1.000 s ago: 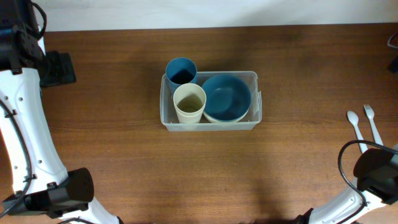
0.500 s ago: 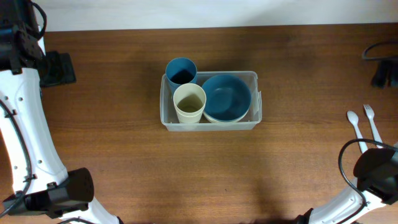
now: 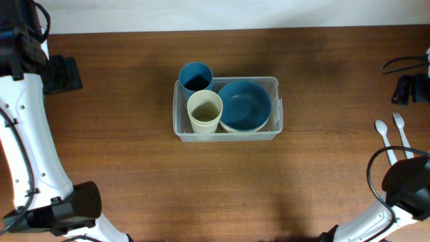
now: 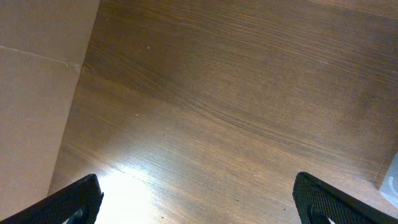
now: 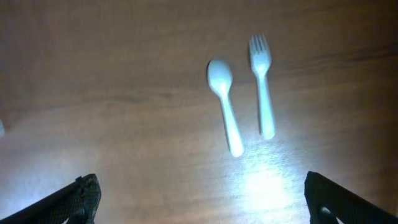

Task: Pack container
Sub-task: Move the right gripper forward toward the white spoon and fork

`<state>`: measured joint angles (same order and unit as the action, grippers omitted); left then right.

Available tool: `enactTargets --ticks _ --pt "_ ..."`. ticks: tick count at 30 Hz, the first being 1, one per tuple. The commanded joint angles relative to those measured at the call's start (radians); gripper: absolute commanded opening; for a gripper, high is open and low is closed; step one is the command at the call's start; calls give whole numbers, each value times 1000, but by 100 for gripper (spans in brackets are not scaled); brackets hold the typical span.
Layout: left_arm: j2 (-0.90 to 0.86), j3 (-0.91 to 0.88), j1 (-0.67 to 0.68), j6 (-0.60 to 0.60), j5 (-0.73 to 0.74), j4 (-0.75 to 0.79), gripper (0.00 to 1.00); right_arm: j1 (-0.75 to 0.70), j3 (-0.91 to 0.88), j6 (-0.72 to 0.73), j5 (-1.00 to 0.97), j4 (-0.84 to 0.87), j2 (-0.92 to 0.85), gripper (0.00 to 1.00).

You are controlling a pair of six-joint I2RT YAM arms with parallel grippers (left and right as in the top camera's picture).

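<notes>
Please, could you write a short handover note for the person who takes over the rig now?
Left gripper: open, empty, over the table at far left.
Right gripper: open, empty, above the spoon and fork at the right edge.
Container: at centre, holds blue cup, cream cup and blue bowl.
Left to do: probably the spoon and fork, not yet packed.

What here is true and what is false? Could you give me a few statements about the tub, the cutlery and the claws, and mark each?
1. The spoon and fork lie in the container. False: both lie on the table, off to the container's right.
2. A blue cup and a cream cup stand in the container. True.
3. The right claw grips the fork. False: it is open and empty.
4. A blue bowl sits in the container beside the cups. True.
</notes>
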<state>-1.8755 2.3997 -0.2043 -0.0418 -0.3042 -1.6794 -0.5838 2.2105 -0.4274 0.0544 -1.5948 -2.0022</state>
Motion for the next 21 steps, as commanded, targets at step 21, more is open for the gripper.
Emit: enactTargets --ticks 21 --pt "25 16 -2 2 -14 2 100 -126 -358 -254 -55 166 -98 99"
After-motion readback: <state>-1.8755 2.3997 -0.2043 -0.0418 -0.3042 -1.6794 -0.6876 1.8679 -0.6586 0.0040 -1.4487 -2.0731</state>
